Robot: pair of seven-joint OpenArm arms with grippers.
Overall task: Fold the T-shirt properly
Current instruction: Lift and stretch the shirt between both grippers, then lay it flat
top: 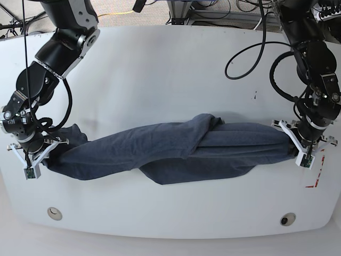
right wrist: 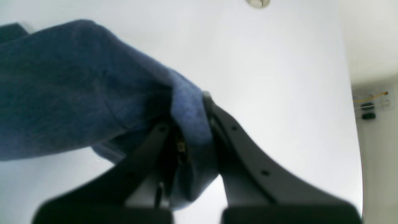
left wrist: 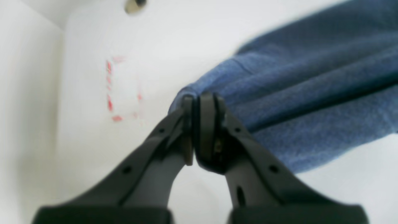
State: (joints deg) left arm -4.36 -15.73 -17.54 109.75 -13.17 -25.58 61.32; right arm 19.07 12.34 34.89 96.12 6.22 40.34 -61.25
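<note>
The dark blue T-shirt (top: 176, 146) is stretched into a long, bunched band across the white table (top: 170, 69), held at both ends. At the right of the base view my left gripper (top: 294, 145) is shut on one end. In the left wrist view its fingertips (left wrist: 199, 101) pinch a corner of the T-shirt (left wrist: 311, 93). At the left of the base view my right gripper (top: 50, 152) is shut on the other end. In the right wrist view the T-shirt (right wrist: 77, 93) bulges between and over that gripper's (right wrist: 199, 105) fingers. A twisted fold crosses the cloth's middle.
Red tape marks (top: 315, 178) lie on the table beside the left gripper, also seen as red tape marks (left wrist: 109, 93) in the left wrist view. Two round holes (top: 54, 213) (top: 287, 219) sit near the table's front edge. Black cables (top: 250, 48) loop at the back right.
</note>
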